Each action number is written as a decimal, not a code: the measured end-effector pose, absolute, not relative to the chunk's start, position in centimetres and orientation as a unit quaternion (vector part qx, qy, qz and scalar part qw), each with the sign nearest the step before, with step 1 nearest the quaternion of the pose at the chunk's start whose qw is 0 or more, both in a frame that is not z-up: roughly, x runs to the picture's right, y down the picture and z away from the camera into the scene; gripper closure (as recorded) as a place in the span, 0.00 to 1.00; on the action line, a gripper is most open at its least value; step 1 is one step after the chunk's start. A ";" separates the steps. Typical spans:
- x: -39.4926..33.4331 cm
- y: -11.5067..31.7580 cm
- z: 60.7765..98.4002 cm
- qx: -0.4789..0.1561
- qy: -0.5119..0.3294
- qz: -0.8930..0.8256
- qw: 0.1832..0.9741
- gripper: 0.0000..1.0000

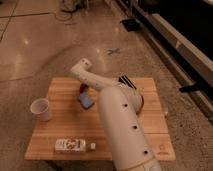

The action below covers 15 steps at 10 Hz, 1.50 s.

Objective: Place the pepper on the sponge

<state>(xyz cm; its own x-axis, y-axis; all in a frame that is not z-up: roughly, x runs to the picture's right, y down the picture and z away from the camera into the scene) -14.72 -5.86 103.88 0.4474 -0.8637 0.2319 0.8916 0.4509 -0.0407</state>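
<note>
Robot arm (122,130), white and thick, rises from the near edge of the table (60,87) at 6 o'clock and covers much of its right half. Flat bottle-like item (70,145) lies on its side at 7 o'clock, near the front edge. White cup (41,109) stands upright at 9 o'clock, well apart from the rest. Sponge (86,102), light blue, lies left of table centre, at about 10 o'clock. Pepper (80,96), a dark red shape, appears to sit at the sponge's upper left corner, touching or just beside it; which of the two cannot be told. Gripper (83,91) hangs directly over this spot, below the bent forearm; it is narrow and still closing, but whether it is holding the pepper cannot be told. Dark striped object (125,81) lies at 1 o'clock, against the arm. Beyond the table, the floor (40,45) carries a small crossed mark (113,51) at 12 o'clock.
</note>
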 end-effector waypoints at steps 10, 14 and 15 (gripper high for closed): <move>-9.9 -5.9 92.4 -0.096 -0.152 -0.438 0.881 1.00; -11.9 -1.2 87.7 -0.089 -0.174 -0.466 0.863 1.00; -12.2 -0.1 87.3 -0.090 -0.175 -0.472 0.860 1.00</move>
